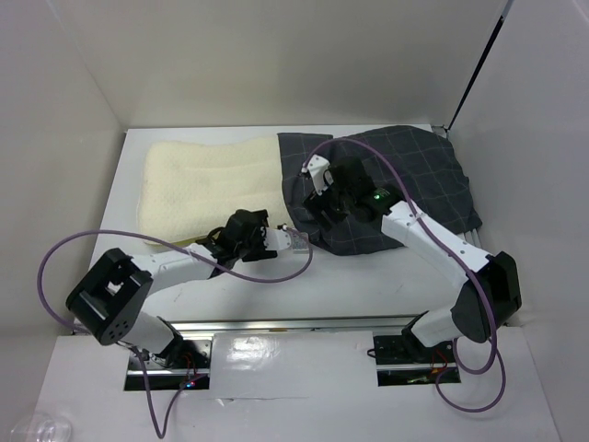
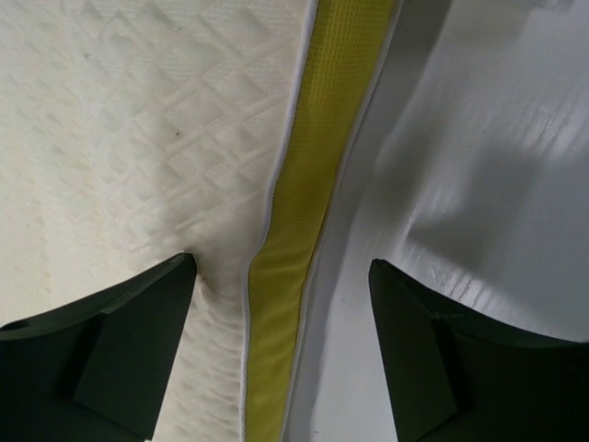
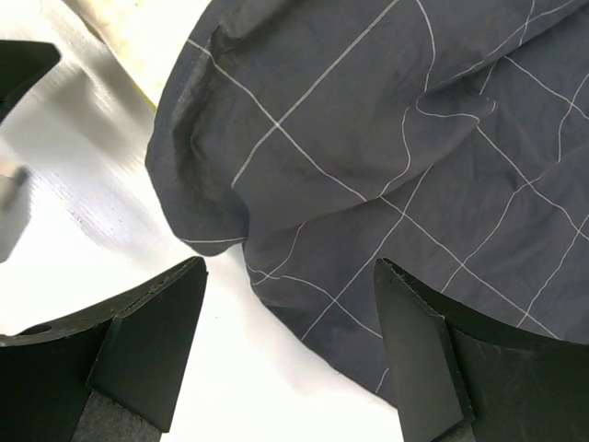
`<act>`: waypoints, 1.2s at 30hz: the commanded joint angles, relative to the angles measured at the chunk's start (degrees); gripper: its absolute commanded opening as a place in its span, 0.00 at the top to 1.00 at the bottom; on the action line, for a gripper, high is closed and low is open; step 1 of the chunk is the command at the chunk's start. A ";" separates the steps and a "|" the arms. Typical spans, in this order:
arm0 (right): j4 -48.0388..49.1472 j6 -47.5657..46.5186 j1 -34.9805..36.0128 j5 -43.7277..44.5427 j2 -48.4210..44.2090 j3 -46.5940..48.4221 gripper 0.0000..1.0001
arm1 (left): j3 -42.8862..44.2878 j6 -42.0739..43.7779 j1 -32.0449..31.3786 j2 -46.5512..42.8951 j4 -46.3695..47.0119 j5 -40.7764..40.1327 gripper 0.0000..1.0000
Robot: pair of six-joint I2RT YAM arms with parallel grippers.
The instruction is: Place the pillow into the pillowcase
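Soft cream-white quilted pillow (image 1: 207, 184), yellow-edged, is lying left, apparently butting the limp charcoal grid-lined cloth pillowcase (image 1: 419, 180) on its right. Left gripper (image 2: 282, 276) is straddling the yellow edge and right gripper (image 3: 290, 276) is hovering over the case's hem, both gaping and empty. Both items are likely light and yielding, so pinching at the edges is advisable.

Quilted cream-white rectangular pillow (image 1: 207, 184) with a yellow edge band, lying flat on the left, rumpled charcoal-grey cloth pillowcase (image 1: 419, 180) with thin pale grid lines spread on the right, their ends meeting, pillow almost all uncovered
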 commanded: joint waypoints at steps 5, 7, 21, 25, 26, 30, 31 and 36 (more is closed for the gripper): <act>-0.99 -2.77 -0.90 -1.25 -2.56 -0.81 0.19 | 0.59 0.42 -0.21 4.20 6.13 0.18 0.11; -0.99 -3.39 -1.60 -1.25 -3.18 -0.81 0.19 | 0.59 0.42 -0.21 5.00 6.13 0.71 0.16; 4.10 -8.84 -3.28 -2.92 -13.20 -11.35 0.19 | 25.97 -13.89 7.26 13.43 -22.15 15.81 1.00; 6.92 -10.43 -3.28 -0.46 -14.87 -14.61 0.19 | 35.55 -17.41 10.60 15.45 -31.82 21.96 1.00; 7.44 -10.43 -3.28 0.07 -14.18 -15.39 0.19 | 38.87 -18.11 11.73 16.07 -34.80 23.46 1.00; 6.84 -5.96 -3.28 -0.01 -11.28 -13.74 0.19 | 45.13 -19.70 13.50 17.21 -40.70 27.24 1.00; 6.83 -4.81 -3.28 -0.02 -10.57 -13.21 0.19 | 46.19 -20.23 13.50 17.22 -41.85 28.04 1.00; 7.98 3.71 -3.28 -3.88 -4.70 -7.95 0.19 | 51.46 -22.07 14.03 17.83 -45.37 29.19 1.00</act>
